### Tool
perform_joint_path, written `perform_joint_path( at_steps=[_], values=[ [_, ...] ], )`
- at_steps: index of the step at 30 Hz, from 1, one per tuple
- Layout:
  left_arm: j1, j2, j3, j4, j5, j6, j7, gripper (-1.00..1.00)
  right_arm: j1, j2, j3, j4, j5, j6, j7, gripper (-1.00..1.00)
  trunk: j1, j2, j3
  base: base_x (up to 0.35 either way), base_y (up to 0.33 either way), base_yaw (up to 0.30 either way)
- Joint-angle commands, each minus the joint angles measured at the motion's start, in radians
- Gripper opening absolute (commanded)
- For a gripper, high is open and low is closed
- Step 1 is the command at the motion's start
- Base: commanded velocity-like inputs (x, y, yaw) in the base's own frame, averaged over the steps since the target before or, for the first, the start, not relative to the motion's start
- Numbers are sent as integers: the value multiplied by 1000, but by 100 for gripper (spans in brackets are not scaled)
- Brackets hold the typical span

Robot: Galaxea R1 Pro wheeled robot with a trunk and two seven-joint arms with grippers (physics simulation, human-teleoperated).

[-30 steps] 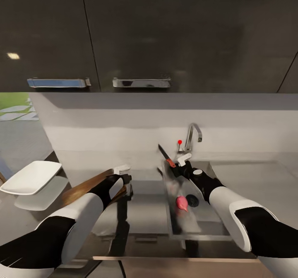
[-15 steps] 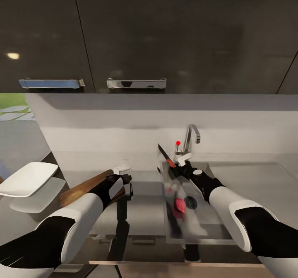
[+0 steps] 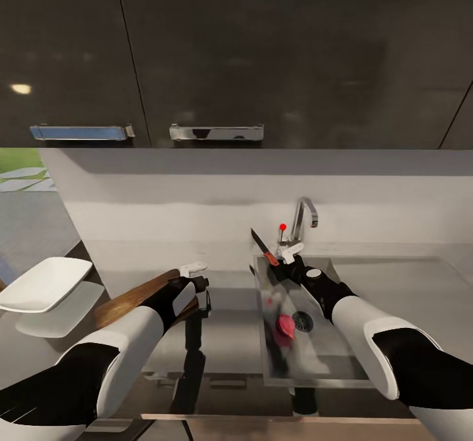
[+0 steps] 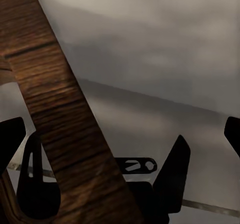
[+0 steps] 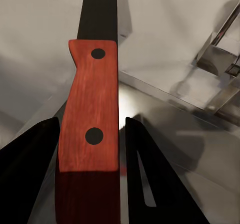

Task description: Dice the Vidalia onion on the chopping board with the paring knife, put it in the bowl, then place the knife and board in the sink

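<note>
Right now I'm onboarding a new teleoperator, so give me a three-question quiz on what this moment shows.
1. True or false: the right gripper holds the paring knife by its red handle.
2. What does the left gripper hold? A) the bowl B) the chopping board C) nothing
3. Fill in: the pinkish-red object lies inside the ____, beside the drain.

Key:
1. True; the handle sits between the fingers in the right wrist view.
2. C, nothing; its fingers stand open around the chopping board, and the bowl sits apart.
3. sink.
</note>
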Motion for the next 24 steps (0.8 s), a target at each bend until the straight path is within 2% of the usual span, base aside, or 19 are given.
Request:
perform_joint_path(
  at_steps=[1,8,9,24],
  values=[
    [-1,0,-9,-2,9,5,7,100,-1,0,0,1,10,-4,0,-100,1,-2,-2,0,0,0],
    [-1,0,-9,-1,9,4,7,100,-1,0,0,1,10,-4,0,-100,1,-2,-2,0,0,0],
    [-1,0,-8,-1,9,4,7,-100,-1,0,0,1,10,-4,0,-100,1,-2,-2,0,0,0],
    [-1,2,-8,-2,9,5,8,-100,-1,0,0,1,10,-4,0,-100,1,-2,-2,0,0,0]
  ],
)
